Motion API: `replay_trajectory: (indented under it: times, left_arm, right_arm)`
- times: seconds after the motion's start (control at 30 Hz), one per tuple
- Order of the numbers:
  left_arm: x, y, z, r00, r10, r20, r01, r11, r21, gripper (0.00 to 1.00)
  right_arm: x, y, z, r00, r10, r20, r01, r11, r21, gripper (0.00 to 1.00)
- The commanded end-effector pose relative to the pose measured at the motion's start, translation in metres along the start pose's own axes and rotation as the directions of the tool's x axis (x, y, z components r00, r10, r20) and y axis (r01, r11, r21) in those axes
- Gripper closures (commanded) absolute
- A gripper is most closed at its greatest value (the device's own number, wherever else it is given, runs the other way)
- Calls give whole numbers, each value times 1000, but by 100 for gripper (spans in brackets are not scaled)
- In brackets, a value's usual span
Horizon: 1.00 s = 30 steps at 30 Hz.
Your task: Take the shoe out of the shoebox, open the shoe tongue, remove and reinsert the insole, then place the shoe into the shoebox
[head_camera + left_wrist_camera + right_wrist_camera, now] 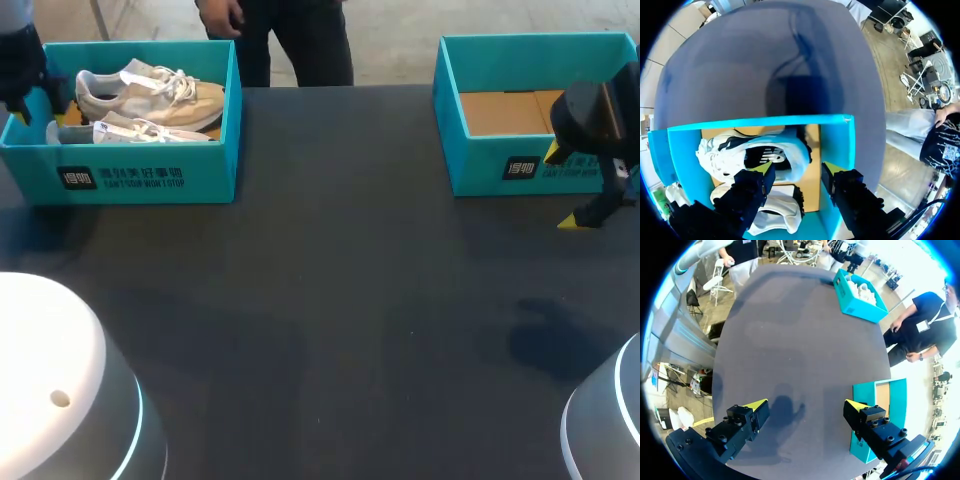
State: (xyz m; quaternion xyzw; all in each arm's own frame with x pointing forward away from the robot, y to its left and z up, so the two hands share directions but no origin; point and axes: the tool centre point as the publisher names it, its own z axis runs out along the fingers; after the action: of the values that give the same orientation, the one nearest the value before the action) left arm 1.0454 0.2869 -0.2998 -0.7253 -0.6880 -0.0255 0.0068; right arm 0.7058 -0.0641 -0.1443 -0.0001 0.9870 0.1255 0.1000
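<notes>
A teal shoebox point(150, 180) stands at the table's far left with two pale sneakers in it. One sneaker point(150, 95) lies along the far wall and the other point(140, 132) along the near wall. My left gripper point(40, 100) hangs over the box's left end. In the left wrist view its jaws stand apart over the box point(760, 121). The heel of the white and light-blue sneaker point(765, 150) is between them, against one finger point(760, 175). The other finger point(835, 172) is by the box wall, clear of the shoe. My right gripper point(560, 188) point(807, 405) is open and holds nothing.
A second teal box point(500, 170) point(865, 390) with a bare cardboard floor stands at the far right, just beyond my right gripper. The second sneaker point(775, 210) lies under my left gripper's body. Dark tabletop point(340, 300) stretches between the boxes.
</notes>
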Motion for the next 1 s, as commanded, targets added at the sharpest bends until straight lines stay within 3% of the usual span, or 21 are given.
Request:
replay_trajectory:
  times: [0.03,0.17,0.4,0.67,0.83,1.0]
  left_arm:
    - [0,0,12,1000,10,2,-10,1000,-20,35]
    - [3,2,23,1000,-2,-8,2,1000,-16,32]
    - [4,5,42,1000,-1,-20,1,1000,-4,40]
    - [4,7,49,1000,3,-25,-3,1000,11,46]
    - [4,7,51,1000,9,-28,-8,1000,17,55]
    - [4,7,51,999,11,-31,-11,1000,23,75]
  right_arm:
    - [-2,1,2,1000,0,-4,0,1000,3,0]
    - [-2,1,2,1000,0,-4,0,1000,3,0]
    - [-2,1,2,1000,0,-4,0,1000,3,0]
    - [-2,1,2,1000,0,-4,0,1000,3,0]
    - [-2,1,2,1000,0,-4,0,1000,3,0]
    - [-2,1,2,1000,0,-4,0,1000,3,0]
